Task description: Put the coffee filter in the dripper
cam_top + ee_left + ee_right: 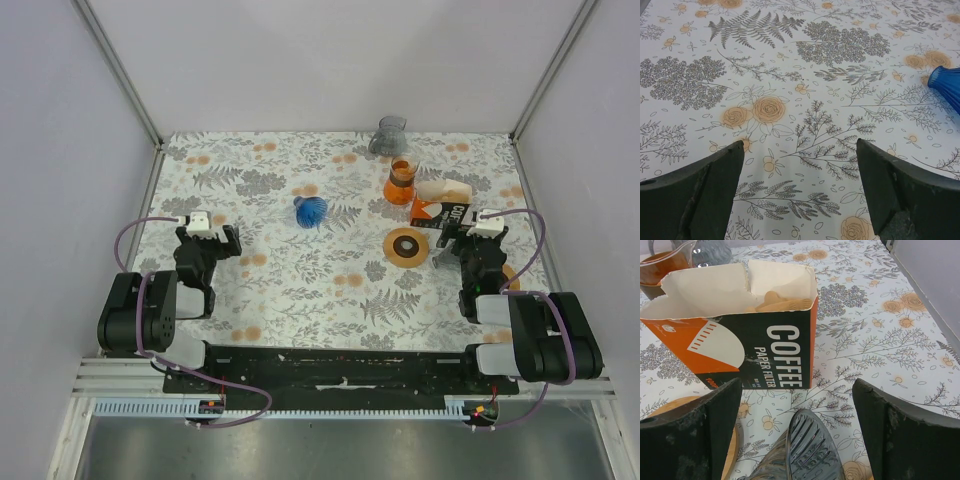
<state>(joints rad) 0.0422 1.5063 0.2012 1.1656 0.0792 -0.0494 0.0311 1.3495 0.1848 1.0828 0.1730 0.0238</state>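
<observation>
The right gripper (797, 390) hangs slack and wide open, holding nothing, its two dark fingers (695, 435) spread low over the flowered tablecloth (300, 290). Between them, right under the wrist, lies a grey ribbed cone (805, 450); I cannot tell whether it touches either finger. Just ahead of the gripper stands the black-and-orange filter box (765, 345), its top torn open, with the brown paper filters (780, 302) stacked inside. A flat wooden ring (406, 246) with a dark centre lies just beside the box, toward the middle of the table. Behind the box stands a glass carafe (401, 182) of orange liquid, and farther back a grey glassy vessel (390, 135). The left gripper (799, 160) is likewise spread open and empty above bare cloth on the other side. The blue dripper (311, 211) lies on its side near the middle of the table, well apart from the box and from both grippers.
</observation>
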